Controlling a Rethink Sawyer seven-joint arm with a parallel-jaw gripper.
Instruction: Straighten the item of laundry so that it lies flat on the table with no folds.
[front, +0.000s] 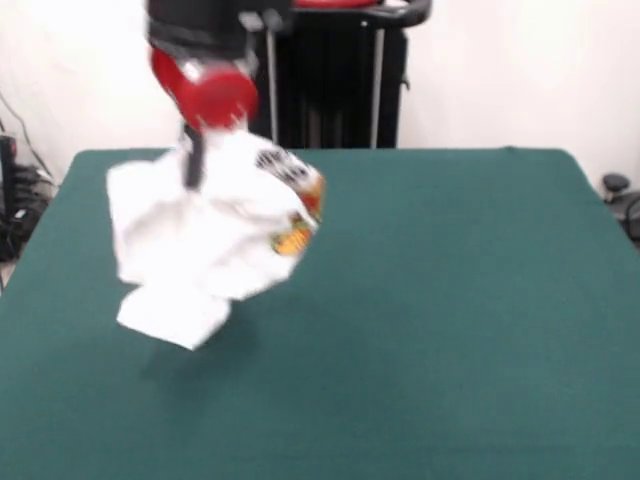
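Note:
The item of laundry, white with a red, orange and yellow print and black lettering on its right side, hangs bunched and blurred in the air over the left part of the green table. Its lowest corner floats just above the felt and casts a shadow under it. My gripper comes down from the red arm at the top left. It is shut on the garment's upper edge, and the cloth partly hides the fingertips.
A black stand rises behind the table's far edge. Cables and dark gear lie off the left side. A dark object sits beyond the right edge.

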